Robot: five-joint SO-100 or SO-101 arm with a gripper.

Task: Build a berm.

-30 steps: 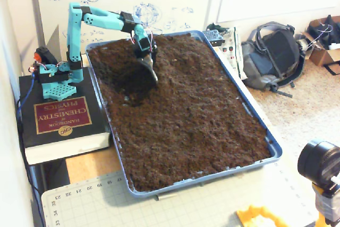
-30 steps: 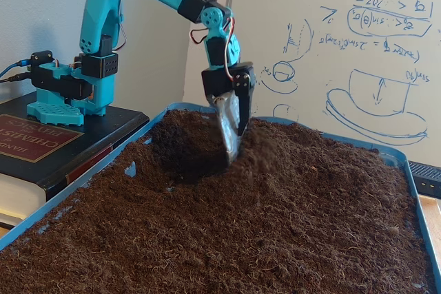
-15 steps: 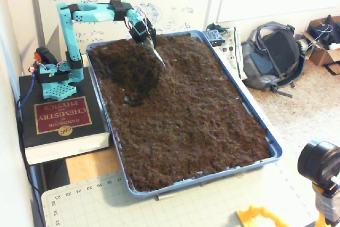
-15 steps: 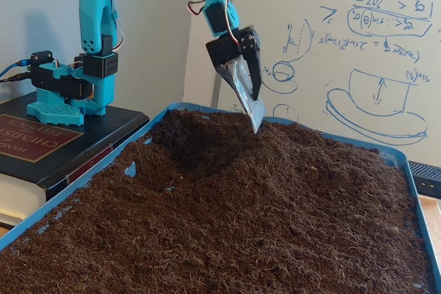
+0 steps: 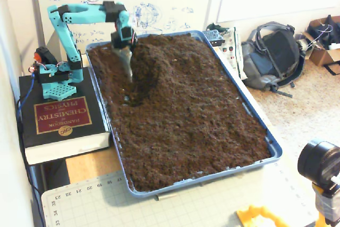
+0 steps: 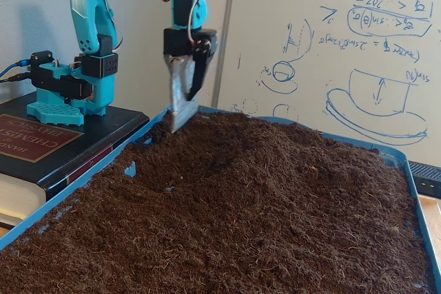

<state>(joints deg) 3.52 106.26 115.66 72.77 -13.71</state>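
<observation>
I judge the job barely half done: my claw [image 6: 180, 111], gripping a flat metal blade [image 5: 127, 66], hangs clear above a dug hollow [image 6: 180, 163], with the berm [image 5: 154, 59] just right of it in both fixed views, needing more soil.

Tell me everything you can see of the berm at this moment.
The berm is a low mound of dark brown, loose, crumbly soil near the tray's far end, raised above the flatter soil around it. A scooped hollow lies on its arm side. The gripper with its metal blade hangs above that hollow, clear of the soil.
</observation>
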